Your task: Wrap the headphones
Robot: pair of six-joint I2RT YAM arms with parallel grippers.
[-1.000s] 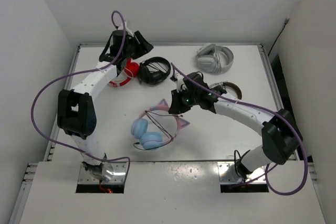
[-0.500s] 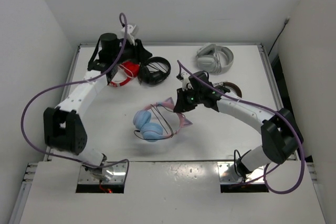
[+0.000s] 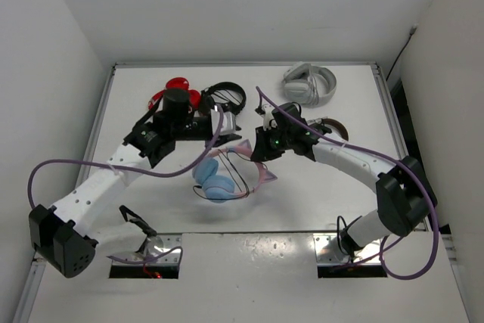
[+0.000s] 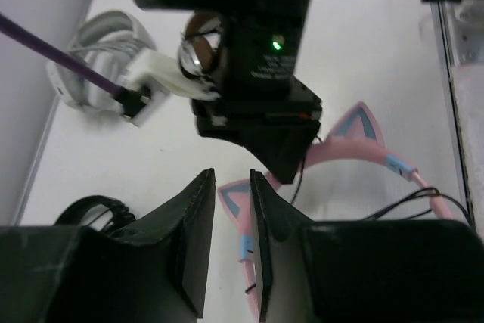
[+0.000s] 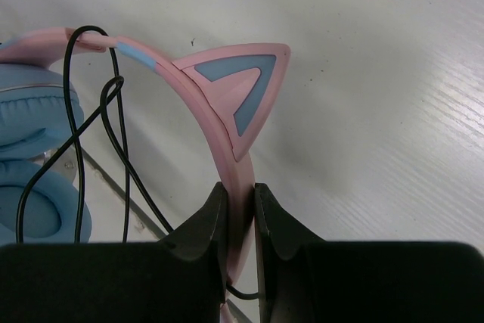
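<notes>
**Firmly pinched: cat-ear headphones held by the headband**

We found the headphones point(image 3: 215, 179) near the middle of the white surface point(image 3: 333, 194), just ahead of the two arms. They had light blue padded ear cups point(image 5: 30, 134) and a thin pink headband point(image 5: 193, 85) with two pink cat ears with blue centres. A long thin black cable point(image 5: 113, 134) lay in loose loops across the cups and band.

The right end effector point(image 5: 238, 198) was clamped on the headband just below one cat ear, its fingers pressed against both sides of the band. The left end effector point(image 4: 231, 183) hovered close by on the far side. Its fingers were nearly together with only a slim gap, and we saw nothing between them.

We could read no brand or label. The small print on the right wrist housing was too blurred, though a green light point(image 4: 277, 43) glowed there.

Farther back lay a red pair point(image 3: 175, 87), a black pair point(image 3: 224, 100), a white pair point(image 3: 310, 85) and a brown-and-silver pair point(image 3: 334, 128). Plain white walls point(image 3: 249, 13) enclosed the surface.
</notes>
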